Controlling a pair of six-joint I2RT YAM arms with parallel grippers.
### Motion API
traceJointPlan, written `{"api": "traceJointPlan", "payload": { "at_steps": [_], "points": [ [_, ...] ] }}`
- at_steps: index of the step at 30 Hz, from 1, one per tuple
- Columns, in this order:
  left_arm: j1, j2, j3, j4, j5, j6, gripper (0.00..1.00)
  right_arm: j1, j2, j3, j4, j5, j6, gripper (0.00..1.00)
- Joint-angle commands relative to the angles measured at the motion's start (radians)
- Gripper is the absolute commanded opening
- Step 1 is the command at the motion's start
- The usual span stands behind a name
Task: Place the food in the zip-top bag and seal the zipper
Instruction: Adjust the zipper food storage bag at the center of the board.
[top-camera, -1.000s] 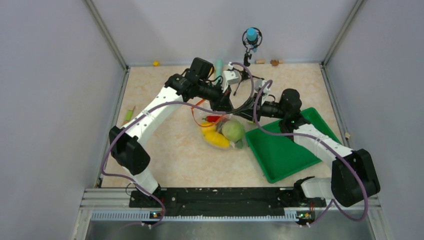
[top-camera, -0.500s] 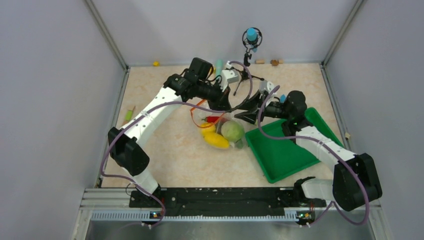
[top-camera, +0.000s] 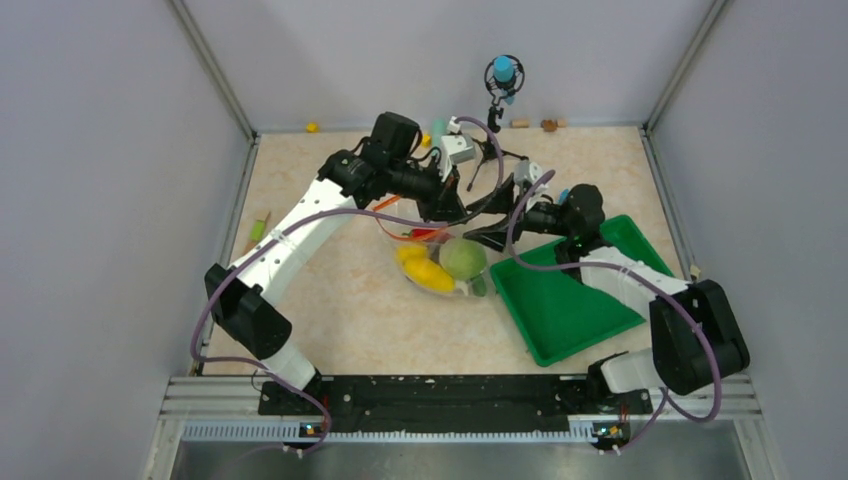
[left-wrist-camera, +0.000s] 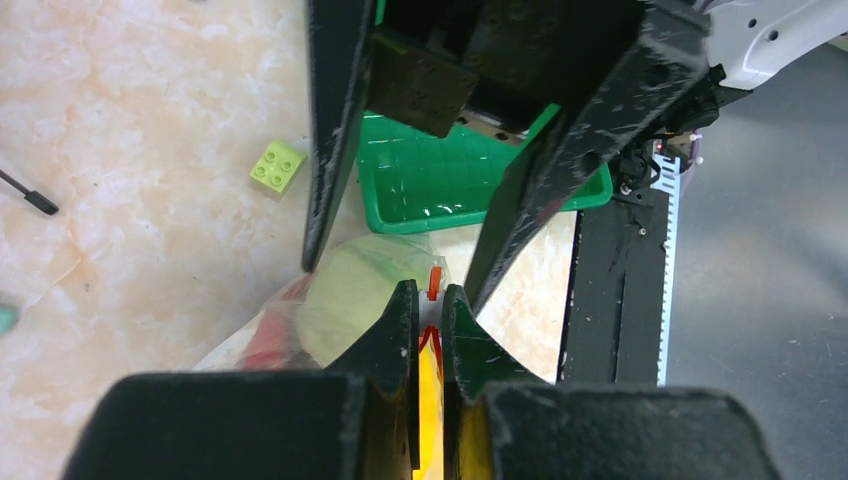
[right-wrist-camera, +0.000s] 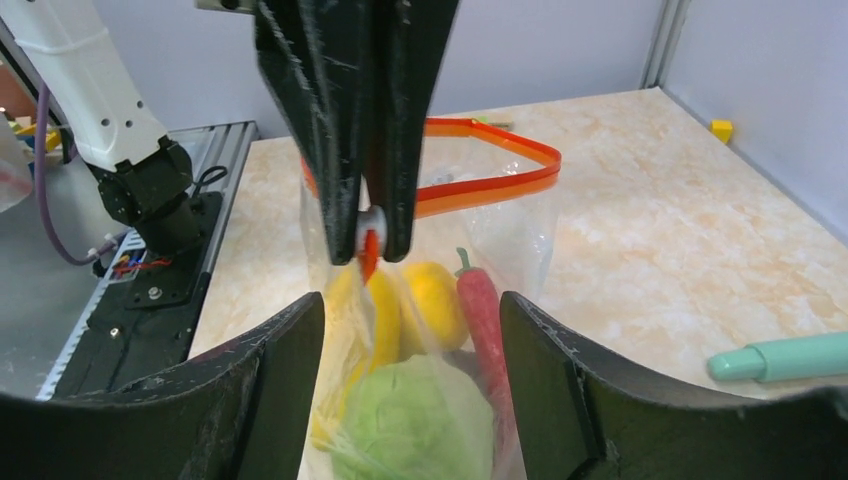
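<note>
**Bag Handling and Pincer Status: Zipper Closure Stage**

**Location.** The zip-top bag (right-wrist-camera: 500, 240) stands at mid-bench (top-camera: 330, 290), just beside the left edge of the green tray (top-camera: 570, 300). The food visible inside is the yellow pieces (right-wrist-camera: 430, 300), the green leafy ball (right-wrist-camera: 415, 425) and the red chili (right-wrist-camera: 480, 310). It is bunched at the bottom of the bag.

**Handling properties.** The film is clear, thin and floppy, and is likely to be slippery. It will probably fold or slide rather than resist a push. The load looks light but loose, so the contents may shift if the bag tilts. The zipper (right-wrist-camera: 490, 180) is the stiffest part. Take hold there, at the strip or at the white slider (right-wrist-camera: 370, 222), not on the bag wall.

**Left pincer** (left-wrist-camera: 428, 295). The jaws are closed almost completely. They pinch the zipper at the slider and hold the mouth up above the food.

**Right pincer** (right-wrist-camera: 410, 310). The jaws are spread wide and grip nothing. They straddle the upper bag below the strip. Contact with the film cannot be confirmed.
</note>
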Motion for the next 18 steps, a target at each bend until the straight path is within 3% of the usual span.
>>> {"api": "traceJointPlan", "payload": {
  "at_steps": [1, 9, 15, 18],
  "points": [
    [-0.014, -0.045, 0.009, 0.059, 0.017, -0.019, 0.00, 0.020, 0.079, 0.057, 0.208, -0.037, 0.107, 0.63],
    [-0.030, -0.041, 0.019, 0.056, -0.062, -0.021, 0.00, 0.059, 0.153, 0.084, 0.339, -0.035, 0.196, 0.48],
    [-0.033, -0.030, 0.040, 0.039, -0.102, -0.009, 0.00, 0.064, 0.152, 0.080, 0.313, -0.038, 0.197, 0.00],
    [-0.032, -0.027, 0.043, 0.037, -0.113, -0.004, 0.00, 0.063, 0.129, 0.074, 0.246, -0.018, 0.157, 0.00]
  ]
}}
